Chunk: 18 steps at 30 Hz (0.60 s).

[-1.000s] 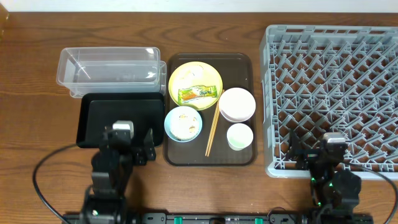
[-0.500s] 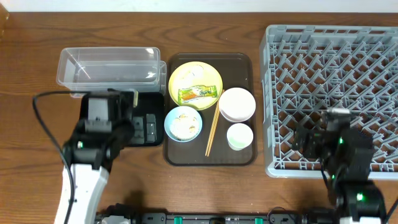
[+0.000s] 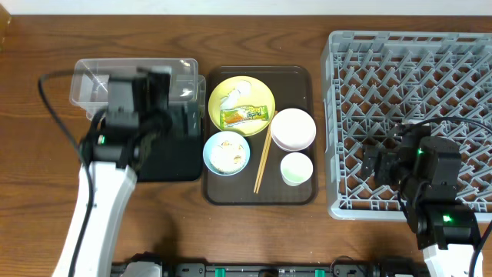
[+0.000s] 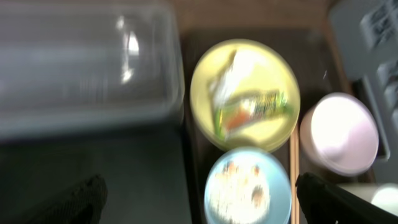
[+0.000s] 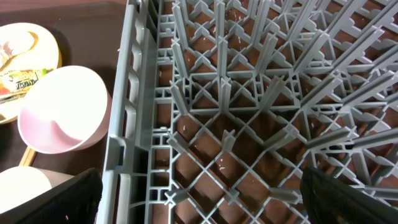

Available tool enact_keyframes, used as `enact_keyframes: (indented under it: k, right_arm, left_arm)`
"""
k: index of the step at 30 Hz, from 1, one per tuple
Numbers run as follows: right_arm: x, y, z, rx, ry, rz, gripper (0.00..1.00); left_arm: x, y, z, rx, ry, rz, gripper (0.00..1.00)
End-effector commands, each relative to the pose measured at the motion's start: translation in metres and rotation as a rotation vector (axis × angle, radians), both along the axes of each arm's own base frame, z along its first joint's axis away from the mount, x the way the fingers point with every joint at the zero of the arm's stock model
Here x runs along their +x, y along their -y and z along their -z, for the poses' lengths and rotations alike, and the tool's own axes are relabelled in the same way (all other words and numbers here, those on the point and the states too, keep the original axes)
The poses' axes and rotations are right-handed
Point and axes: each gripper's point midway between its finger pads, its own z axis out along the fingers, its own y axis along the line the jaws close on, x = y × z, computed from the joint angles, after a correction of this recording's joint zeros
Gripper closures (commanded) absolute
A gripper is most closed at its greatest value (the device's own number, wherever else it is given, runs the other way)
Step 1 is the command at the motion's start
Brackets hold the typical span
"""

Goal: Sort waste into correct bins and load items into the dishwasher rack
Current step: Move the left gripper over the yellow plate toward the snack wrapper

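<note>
The wrapper point(image 3: 246, 115) lies flat across the near half of the plate point(image 3: 221, 98), which sits at the far end of the brown tray point(image 3: 301, 86); a pale patch lies on the plate's far part, too blurred in the left wrist view to name. The rice point(image 3: 227, 156) is in the blue bowl point(image 3: 211, 150), just near of the plate, its rim meeting the plate's near edge. The chopsticks point(image 3: 263, 160) lie together, running near to far, with the blue bowl on their left and the white bowl point(image 3: 293, 128) and cup point(image 3: 297, 168) on their right; the cup stands upright just near of the white bowl.

Left of the brown tray the tub point(image 3: 86, 83) lies far and the black tray point(image 3: 177, 158) near, edge to edge; the left arm covers part of both. The left gripper point(image 4: 200, 180) hangs over the seam between them, close to the brown tray's left side; its fingers are spread wide with nothing between them, and its camera looks down on plate, wrapper and blue bowl.

The rack point(image 3: 415, 77) stands on the table point(image 3: 38, 169) right of the brown tray, a little apart from it. The right gripper point(image 5: 200, 180) hangs over the rack's near left part, above the pegs, just inside the left wall; its fingers are wide apart and grip nothing; the white bowl shows just beyond that wall.
</note>
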Motion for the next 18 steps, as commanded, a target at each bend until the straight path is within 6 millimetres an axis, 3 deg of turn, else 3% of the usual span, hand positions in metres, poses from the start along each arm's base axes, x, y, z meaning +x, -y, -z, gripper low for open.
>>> enact_keyframes:
  k: [1,4,8,12,18]
  right_arm:
    - [0.003,-0.005,-0.009,0.005,0.022,-0.013,0.01]
    - [0.003,-0.004,-0.009,0.005,0.021,-0.013,0.01]
    - [0.003,-0.004,-0.009,0.005,0.021,-0.013,0.01]
    - [0.003,-0.004,-0.009,0.005,0.022,-0.013,0.01]
    - [0.003,-0.004,-0.009,0.005,0.021,-0.013,0.01]
  left_arm:
    - [0.033,0.015,-0.013,0.053,0.056,0.061,0.00]
    - [0.060,0.030,-0.010,0.110,0.100,0.107,0.01]
    - [0.089,0.056,0.012,0.153,0.134,0.153,0.00]
    - [0.111,0.078,0.046,0.159,0.129,0.183,0.01]
    - [0.128,0.102,0.102,0.166,0.084,0.223,0.05]
